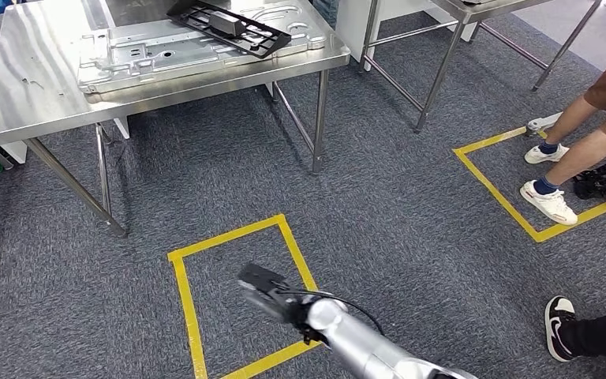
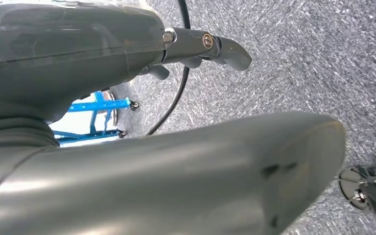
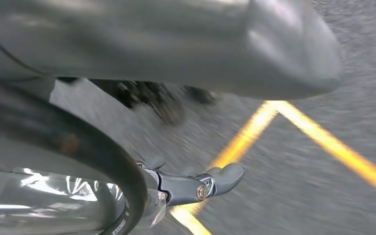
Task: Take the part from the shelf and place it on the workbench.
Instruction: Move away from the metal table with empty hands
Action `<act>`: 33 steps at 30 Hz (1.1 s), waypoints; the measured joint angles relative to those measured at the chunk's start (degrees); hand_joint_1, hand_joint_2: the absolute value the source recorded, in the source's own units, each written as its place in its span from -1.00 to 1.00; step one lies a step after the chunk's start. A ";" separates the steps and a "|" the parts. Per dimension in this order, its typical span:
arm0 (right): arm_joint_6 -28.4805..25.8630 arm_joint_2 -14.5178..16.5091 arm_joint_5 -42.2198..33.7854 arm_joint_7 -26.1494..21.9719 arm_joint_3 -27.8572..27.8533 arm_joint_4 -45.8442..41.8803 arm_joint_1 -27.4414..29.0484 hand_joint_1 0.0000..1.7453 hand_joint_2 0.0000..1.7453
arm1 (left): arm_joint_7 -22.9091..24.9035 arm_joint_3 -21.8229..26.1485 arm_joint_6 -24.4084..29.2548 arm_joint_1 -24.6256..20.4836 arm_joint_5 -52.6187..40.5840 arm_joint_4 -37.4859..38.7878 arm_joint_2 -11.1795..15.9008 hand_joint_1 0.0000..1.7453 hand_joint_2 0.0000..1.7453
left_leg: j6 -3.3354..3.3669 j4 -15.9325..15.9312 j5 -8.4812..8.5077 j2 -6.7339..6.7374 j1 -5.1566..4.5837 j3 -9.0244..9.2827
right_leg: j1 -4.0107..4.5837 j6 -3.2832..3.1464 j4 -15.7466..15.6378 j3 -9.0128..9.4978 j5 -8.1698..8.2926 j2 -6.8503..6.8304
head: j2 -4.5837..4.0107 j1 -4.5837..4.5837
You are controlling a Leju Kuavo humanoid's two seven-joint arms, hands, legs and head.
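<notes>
Where the head view looks down on grey carpet, the black flat grid-shaped part [image 1: 229,28] lies on a large embossed sheet-metal panel [image 1: 166,51], which rests on the stainless-steel workbench [image 1: 24,87]. Well below it, the robot's right hand [image 1: 264,288] hangs over a square of yellow floor tape [image 1: 181,292], holding nothing; its fingers [image 3: 220,178] extend apart from the thick thumb in the right wrist view. The left hand [image 2: 127,98] also holds nothing, fingers [image 2: 225,49] outstretched above the carpet. Beside a second yellow tape square [image 1: 493,185], a person's white sneakers [image 1: 548,201] stand.
</notes>
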 joint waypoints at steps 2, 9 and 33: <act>-0.59 -1.30 -3.21 2.04 -2.74 1.45 1.66 -1.00 -1.00 | 0.00 -0.01 -0.10 0.03 0.01 0.00 0.08 -1.00 -1.00 | 0.01 0.02 -0.01 -0.02 -0.07 -0.04 | -0.08 0.01 -0.01 -0.02 0.01 -0.02 | 0.00 0.01; -3.39 -5.47 -16.33 10.59 -15.66 5.12 9.56 -1.00 -1.00 | 0.00 -0.01 -0.19 0.30 0.37 -0.02 0.37 -1.00 -1.00 | 0.03 0.03 -0.02 -0.09 -0.17 -0.22 | -0.18 0.02 -0.01 -0.17 0.01 -0.09 | 0.00 0.01; -5.21 -5.90 -18.09 12.98 -25.81 7.33 16.89 -1.00 -1.00 | 0.00 0.62 0.40 0.31 2.27 -0.02 0.56 -1.00 -1.00 | 1.67 -1.03 0.84 0.97 0.53 -0.18 | -1.54 1.81 15.32 -7.18 -7.93 0.03 | 0.00 0.17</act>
